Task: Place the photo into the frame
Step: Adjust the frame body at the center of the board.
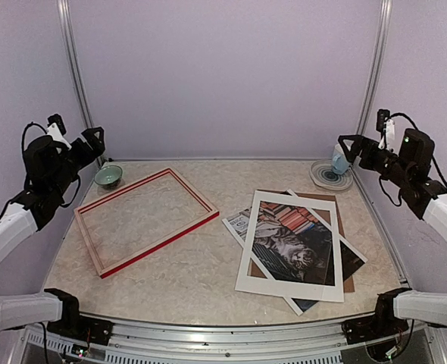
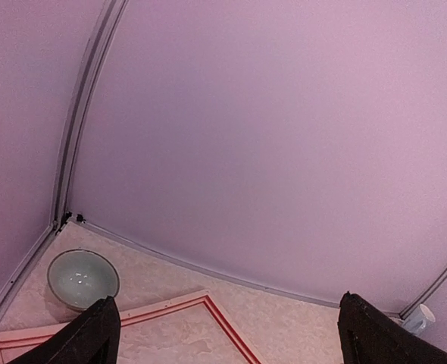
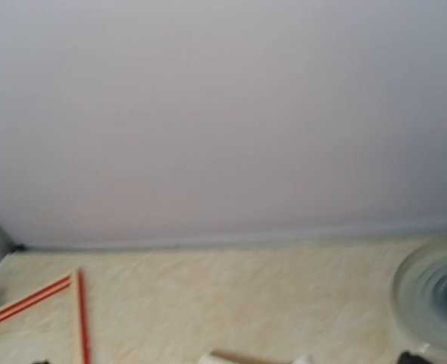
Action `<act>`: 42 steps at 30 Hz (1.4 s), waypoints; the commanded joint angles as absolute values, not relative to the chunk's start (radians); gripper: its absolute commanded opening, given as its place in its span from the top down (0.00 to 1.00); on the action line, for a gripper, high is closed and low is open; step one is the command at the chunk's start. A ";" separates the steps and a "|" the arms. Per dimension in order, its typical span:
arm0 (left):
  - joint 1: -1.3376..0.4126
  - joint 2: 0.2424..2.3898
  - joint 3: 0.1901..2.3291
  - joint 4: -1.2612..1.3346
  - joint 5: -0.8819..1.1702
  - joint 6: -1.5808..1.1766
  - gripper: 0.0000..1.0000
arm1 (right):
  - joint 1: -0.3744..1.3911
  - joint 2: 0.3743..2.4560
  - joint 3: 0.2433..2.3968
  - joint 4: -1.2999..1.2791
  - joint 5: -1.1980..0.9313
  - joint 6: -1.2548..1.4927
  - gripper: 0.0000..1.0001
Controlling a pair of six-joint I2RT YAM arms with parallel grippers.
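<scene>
Nothing's done yet: the photo (image 1: 292, 243) sits on the right under a white mat (image 1: 284, 286), well apart from the empty frame (image 1: 160, 244) on the left. The left gripper (image 1: 92, 142) and right gripper (image 1: 351, 148) both hang wide open, holding nothing.

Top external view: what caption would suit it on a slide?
Empty red frame at left; cat photo under a white mat at right.

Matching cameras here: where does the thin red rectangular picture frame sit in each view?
Top external: thin red rectangular picture frame, left of centre.
Left wrist: bottom edge, far corner showing.
Right wrist: bottom-left corner.
Shared landmark: lilac back wall, its bottom seam.
</scene>
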State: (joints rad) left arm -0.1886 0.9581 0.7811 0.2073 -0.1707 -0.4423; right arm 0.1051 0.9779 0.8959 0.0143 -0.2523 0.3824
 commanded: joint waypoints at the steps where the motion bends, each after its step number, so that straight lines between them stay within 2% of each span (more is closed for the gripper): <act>1: -0.279 1.040 0.907 0.102 -0.242 -0.418 0.01 | 0.088 1.044 0.907 0.020 -0.330 0.448 0.01; 7: -0.465 1.305 1.130 -0.107 -0.413 -0.413 0.01 | 0.092 1.179 0.942 -0.105 -0.322 0.423 0.01; 13: -0.629 1.521 1.273 -0.128 -0.540 -0.365 0.01 | 0.100 1.252 0.925 -0.145 -0.336 0.405 0.01; 17: -0.701 1.687 1.439 -0.263 -0.588 -0.372 0.01 | 0.105 1.255 0.891 -0.148 -0.319 0.394 0.01; 22: -0.730 1.853 1.536 -0.331 -0.518 -0.447 0.01 | 0.115 1.225 0.846 -0.131 -0.308 0.395 0.01; 42: -0.741 2.045 1.416 -0.144 -0.169 -0.572 0.01 | 0.178 1.235 0.804 -0.127 -0.268 0.395 0.01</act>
